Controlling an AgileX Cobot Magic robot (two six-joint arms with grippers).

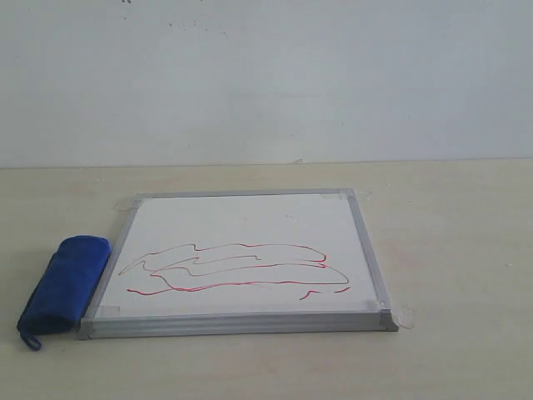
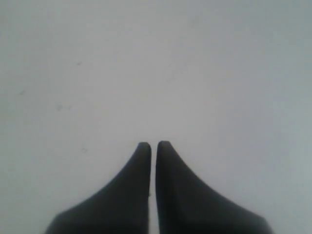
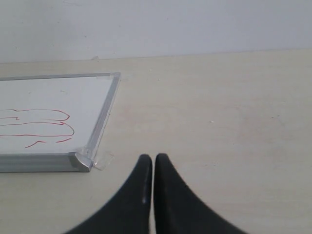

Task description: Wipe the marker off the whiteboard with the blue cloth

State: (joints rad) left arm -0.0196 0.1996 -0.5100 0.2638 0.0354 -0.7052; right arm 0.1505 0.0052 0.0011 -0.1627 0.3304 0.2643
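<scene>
The whiteboard (image 1: 250,225) lies flat on the table in the exterior view, silvery frame all round and tape tabs at its corners. Red marker (image 1: 241,268) scribbles wave across its near half. The blue cloth (image 1: 65,283) is a rolled cylinder lying against the board's left edge, its small loop at the near end. Neither gripper appears in the exterior view. My left gripper (image 2: 153,145) is shut and empty, facing only a blank pale wall. My right gripper (image 3: 153,157) is shut and empty above bare table, beside the whiteboard (image 3: 73,97) corner, where the marker (image 3: 44,124) shows.
A pale wall (image 1: 266,75) rises behind the beige table (image 1: 450,250). A clear tape tab (image 3: 103,161) sticks out from the board's near right corner, close to my right gripper.
</scene>
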